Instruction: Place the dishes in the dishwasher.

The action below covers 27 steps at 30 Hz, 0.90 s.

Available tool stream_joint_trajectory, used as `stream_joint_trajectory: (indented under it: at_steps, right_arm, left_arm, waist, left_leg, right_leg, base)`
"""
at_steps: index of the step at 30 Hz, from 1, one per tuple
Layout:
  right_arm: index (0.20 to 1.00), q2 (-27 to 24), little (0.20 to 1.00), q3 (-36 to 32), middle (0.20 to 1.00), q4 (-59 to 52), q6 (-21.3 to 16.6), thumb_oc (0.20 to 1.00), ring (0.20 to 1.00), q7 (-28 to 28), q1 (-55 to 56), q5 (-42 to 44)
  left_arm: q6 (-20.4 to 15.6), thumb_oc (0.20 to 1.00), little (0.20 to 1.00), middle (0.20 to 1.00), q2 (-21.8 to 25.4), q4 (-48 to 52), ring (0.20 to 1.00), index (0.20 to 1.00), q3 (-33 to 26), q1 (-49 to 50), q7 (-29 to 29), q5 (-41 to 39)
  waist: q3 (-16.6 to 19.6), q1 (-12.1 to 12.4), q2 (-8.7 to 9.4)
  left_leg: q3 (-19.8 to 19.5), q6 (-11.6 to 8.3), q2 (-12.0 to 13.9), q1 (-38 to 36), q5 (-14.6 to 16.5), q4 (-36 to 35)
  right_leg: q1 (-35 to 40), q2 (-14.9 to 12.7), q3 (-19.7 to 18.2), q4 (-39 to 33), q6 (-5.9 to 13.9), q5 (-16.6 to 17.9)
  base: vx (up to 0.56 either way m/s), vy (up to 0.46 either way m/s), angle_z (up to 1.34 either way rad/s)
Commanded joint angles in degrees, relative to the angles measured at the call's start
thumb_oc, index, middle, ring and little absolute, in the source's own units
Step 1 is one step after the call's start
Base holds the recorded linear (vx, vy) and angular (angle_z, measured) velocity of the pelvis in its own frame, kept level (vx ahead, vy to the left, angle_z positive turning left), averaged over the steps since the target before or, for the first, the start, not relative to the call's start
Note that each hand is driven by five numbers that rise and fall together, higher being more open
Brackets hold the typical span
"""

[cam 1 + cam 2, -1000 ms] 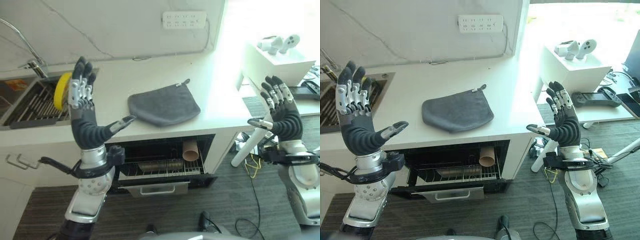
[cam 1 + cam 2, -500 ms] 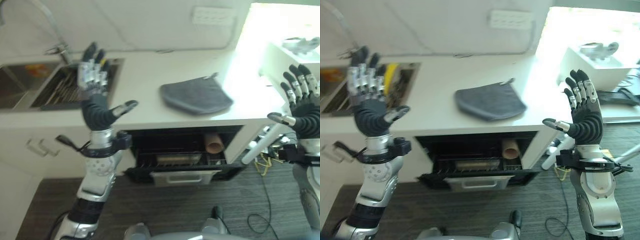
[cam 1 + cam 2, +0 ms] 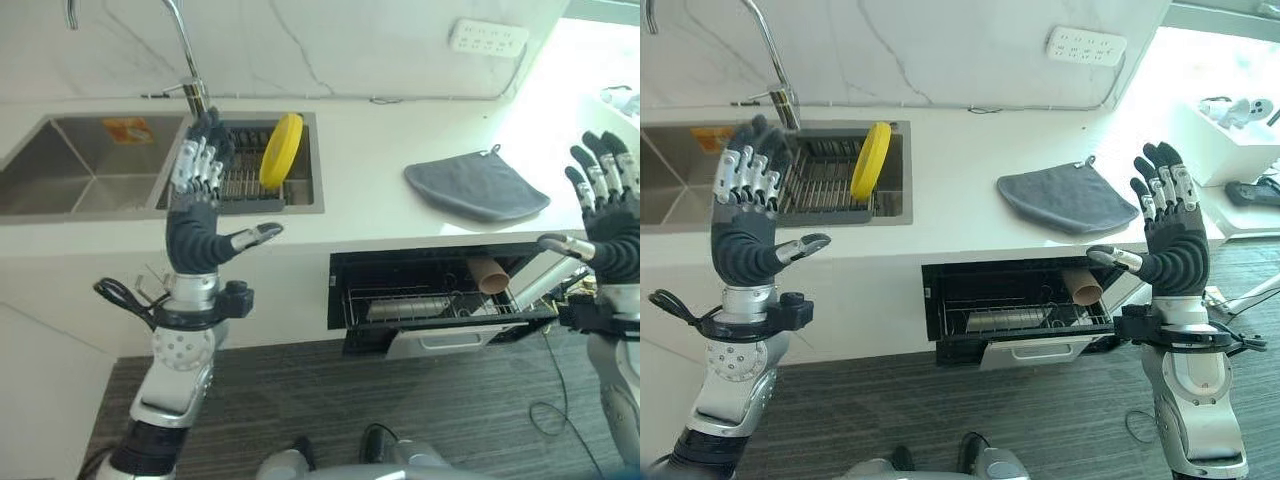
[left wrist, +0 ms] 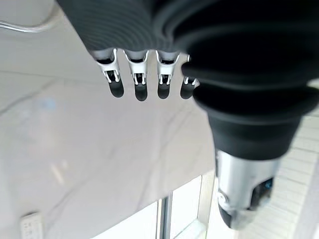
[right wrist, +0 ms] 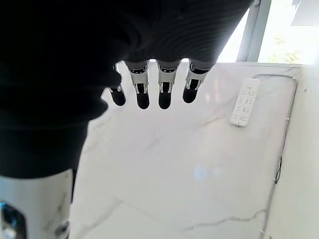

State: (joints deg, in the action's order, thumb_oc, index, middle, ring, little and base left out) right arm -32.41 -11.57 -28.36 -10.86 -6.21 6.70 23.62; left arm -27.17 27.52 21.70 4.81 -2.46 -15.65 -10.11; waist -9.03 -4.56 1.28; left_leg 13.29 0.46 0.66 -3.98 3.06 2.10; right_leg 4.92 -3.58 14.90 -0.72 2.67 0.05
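Both raised, empty, fingers spread as before: left robot hand (image 3: 196, 235), right robot hand (image 3: 1170, 255); round yellow plate (image 3: 871, 160) upright in sink rack.

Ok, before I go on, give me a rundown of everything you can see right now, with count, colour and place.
yellow plate: one, yellow, standing on edge in the rack in the sink
sink: one, steel, two basins set in the counter's left part
faucet: one, chrome, behind the sink
grey cloth: one, grey, flat on the counter right of the sink
counter: one, white
power strip: one, white, on the wall
dishwasher: one, black, open under the counter, wire rack pulled out
brown cup: one, brown, at the rack's right end
left hand: raised, fingers straight, holding nothing
right hand: raised, fingers straight, holding nothing
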Motion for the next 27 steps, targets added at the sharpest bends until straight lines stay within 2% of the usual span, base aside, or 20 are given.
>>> stream_joint_trajectory:
  at_steps: [1,5,6,8,9,11,13,14,15,16,18,19,21,23,24,25,26,27]
  right_arm:
    - [1.0,-1.09,1.0,0.29,1.0,-0.61,-1.61,1.0,1.0,-1.97,-6.0,-0.88]
    - [1.0,-2.54,1.0,-1.59,1.0,-1.28,-0.88,1.0,1.0,-1.83,-4.99,-0.92]
    - [1.0,-2.91,1.0,-1.82,1.0,-0.79,-0.65,1.0,1.0,-1.87,-5.49,-1.04]
    - [1.0,-3.3,1.0,-1.32,1.0,-0.1,0.18,1.0,1.0,-2.08,-7.2,-1.4]
    - [1.0,-3.73,1.0,-1.13,1.0,0.32,0.29,1.0,1.0,-1.29,-7.8,-1.31]
    - [1.0,-4.72,1.0,-1.54,1.0,0.39,-0.34,1.0,1.0,0.79,-7.8,-0.37]
    - [1.0,-6.02,1.0,-2.46,1.0,0.81,0.06,1.0,1.0,2.17,-8.31,0.55]
    - [1.0,-7.05,1.0,-3.38,1.0,0.97,1.24,1.0,1.0,2.43,-8.84,0.69]
    - [1.0,-7.29,1.0,-3.75,1.0,1.04,1.81,1.0,1.0,2.3,-9.45,0.49]
    - [1.0,-7.3,1.0,-3.73,1.0,1.03,1.85,1.0,1.0,2.29,-9.49,0.49]
    - [1.0,-5.76,1.0,-4.13,1.0,-0.32,1.89,1.0,1.0,0.92,-8.52,-0.54]
    - [1.0,-4.95,1.0,-4.34,1.0,-1.12,1.32,1.0,1.0,0.24,-7.39,-0.31]
    - [1.0,-2.14,1.0,-3.77,1.0,-3.11,0.13,1.0,1.0,-0.75,-4.82,-1.15]
    - [1.0,-1.51,1.0,-2.85,1.0,-3.21,0.33,1.0,1.0,-1.04,-4.64,-1.88]
    - [1.0,-0.85,1.0,-1.79,1.0,-2.57,0.77,1.0,1.0,-1.17,-5.38,-2.29]
    - [1.0,-0.53,1.0,-1.41,1.0,-2.08,0.95,1.0,1.0,-0.93,-5.85,-2.42]
    - [1.0,-0.16,1.0,-0.56,1.0,-1.21,1.35,1.0,1.0,-0.5,-6.76,-2.72]
    - [1.0,-0.22,1.0,-0.25,1.0,-0.85,1.72,1.0,1.0,-0.44,-7.04,-2.89]
  left_arm:
    - [-1.91,1.0,1.0,1.0,-0.76,2.52,1.0,1.0,-0.85,-1.13,-0.93,-0.01]
    - [-2.91,1.0,1.0,1.0,-1.36,4.08,1.0,1.0,-2.1,0.94,1.6,-1.71]
    - [-3.26,1.0,1.0,1.0,-1.52,4.09,1.0,1.0,-2.34,1.31,2.43,-2.14]
    - [-3.43,1.0,1.0,1.0,-1.57,3.68,1.0,1.0,-1.81,0.76,2.11,-2.07]
    - [-4.01,1.0,1.0,1.0,-1.59,3.2,1.0,1.0,-1.44,0.7,0.68,-1.76]
    - [-4.98,1.0,1.0,1.0,-1.56,2.76,1.0,1.0,-1.59,0.95,-1.6,-0.95]
    - [-6.08,1.0,1.0,1.0,-1.94,1.46,1.0,1.0,-1.71,0.73,-2.43,-1.05]
    - [-7.24,1.0,1.0,1.0,-2.27,0.42,1.0,1.0,-1.73,0.6,-1.54,-2.21]
    - [-8.33,1.0,1.0,1.0,-2.28,0.03,1.0,1.0,-2.05,0.68,-0.44,-2.97]
    - [-8.37,1.0,1.0,1.0,-2.29,0.01,1.0,1.0,-2.11,0.68,-0.32,-3.07]
    - [-6.78,1.0,1.0,1.0,-1.6,1.26,1.0,1.0,-3.69,0.25,1.86,-4.11]
    - [-5.83,1.0,1.0,1.0,-1.22,1.89,1.0,1.0,-4.27,-0.16,2.61,-4.74]
    - [-2.96,1.0,1.0,1.0,-0.77,3.07,1.0,1.0,-4.39,-1.8,3.59,-4.08]
    - [-1.72,1.0,1.0,1.0,-0.32,3.35,1.0,1.0,-4.04,-2.42,3.63,-3.64]
    - [-0.83,1.0,1.0,1.0,0.39,3.32,1.0,1.0,-4.13,-2.93,4.32,-4.11]
    - [-0.93,1.0,1.0,1.0,0.61,3.26,1.0,1.0,-4.33,-2.8,4.45,-4.09]
    - [-0.94,1.0,1.0,1.0,0.79,3.14,1.0,1.0,-4.45,-2.53,4.2,-3.9]
    - [-0.69,1.0,1.0,1.0,0.91,3.19,1.0,1.0,-4.23,-2.61,3.93,-4.05]
  waist:
    - [0.37,-0.57,1.18]
    - [-0.36,-0.22,1.76]
    - [-0.55,-0.17,1.94]
    - [-0.51,-0.45,1.89]
    - [0.25,-0.84,1.21]
    - [1.21,-0.7,0.21]
    - [1.75,-1.04,-0.39]
    - [1.98,-1.2,-0.65]
    - [1.91,-1.22,-0.7]
    - [1.9,-1.22,-0.63]
    - [1.33,-0.42,-0.44]
    - [1.04,-0.1,-0.18]
    - [0.32,0.79,1.16]
    - [0.05,1.13,1.54]
    - [-0.1,1.89,1.84]
    - [-0.12,2.3,1.93]
    - [-0.18,2.95,1.95]
    - [-0.19,2.97,1.92]
  left_leg:
    - [6.56,-2.31,2.63,-3.65,2.36,3.41]
    - [6.34,-4.77,5.03,2.35,0.3,16.72]
    - [6.89,-5.41,7.4,3.64,-0.74,17.38]
    - [8.14,-5.73,10.51,2.28,-1.32,12.93]
    - [8.07,-6.98,13.2,-0.07,-5.09,3.81]
    - [4.33,-9.22,15.99,-0.64,-10.64,-5.23]
    - [4.8,-10.78,18.59,-0.24,-12.11,-6.97]
    - [5.52,-11.28,18.94,-0.08,-11.11,-7.08]
    - [6.59,-11.12,18.32,-0.19,-9.54,-6.76]
    - [6.64,-11.04,18.18,-0.22,-9.44,-6.73]
    - [5.25,-9.93,15.04,-0.54,-7.23,-6.68]
    - [4.4,-9.34,14.0,-0.67,-6.72,-6.73]
    - [1.77,-6.87,9.71,-1.34,-4.55,-7.09]
    - [0.73,-5.67,8.13,-1.72,-3.39,-7.1]
    - [0.34,-4.69,7.03,-2.0,-2.21,-7.1]
    - [0.67,-4.39,6.78,-2.09,-1.88,-7.1]
    - [1.14,-3.77,6.29,-2.34,-1.16,-7.1]
    - [0.88,-3.35,5.96,-2.24,-1.0,-7.1]
  right_leg:
    - [0.85,-0.02,-0.62,-1.01,0.78,-0.21]
    - [1.11,-0.44,-0.56,-0.57,-0.62,-0.85]
    - [1.61,-0.64,-0.32,-1.11,-0.62,-0.76]
    - [2.58,-0.86,0.07,-2.73,-0.32,-0.47]
    - [2.78,-1.11,-0.37,-4.14,0.31,-0.28]
    - [1.53,-2.06,-2.74,-4.28,1.47,-0.13]
    - [0.98,-3.6,-2.68,-4.28,2.14,-0.27]
    - [0.92,-5.37,-1.76,-4.28,3.05,-0.06]
    - [0.9,-7.13,-1.17,-4.28,4.14,0.5]
    - [0.91,-7.29,-1.2,-4.28,4.25,0.52]
    - [0.78,-11.3,-0.47,-3.63,7.72,2.69]
    - [0.61,-12.42,-0.21,-2.37,8.28,3.09]
    - [-1.08,-16.22,0.42,2.72,9.01,8.14]
    - [-2.2,-17.72,0.58,4.81,9.43,10.74]
    - [-3.21,-18.36,2.09,6.49,10.18,12.52]
    - [-3.19,-18.13,3.35,6.92,10.35,12.28]
    - [-2.96,-16.78,5.02,7.97,10.53,11.45]
    - [-3.04,-15.22,4.79,8.04,10.18,10.11]
  base:
    - [0.07,-0.279,0.08]
    - [0.03,-0.173,0.16]
    - [0.04,-0.01,0.26]
    - [0.07,0.17,0.24]
    - [0.1,0.368,0.15]
    - [0.11,0.551,-0.13]
    - [0.08,0.607,-0.36]
    - [0.12,0.733,-0.38]
    - [0.11,0.603,-0.2]
    - [0.12,0.618,0.08]
    - [0.14,0.623,0.19]
    - [0.14,0.56,0.21]
    - [0.13,0.502,0.31]
    - [0.1,0.365,0.4]
    - [0.09,0.352,0.29]
    - [0.08,0.368,-0.11]
    - [0.05,0.253,-0.12]
    - [0.07,0.247,-0.31]
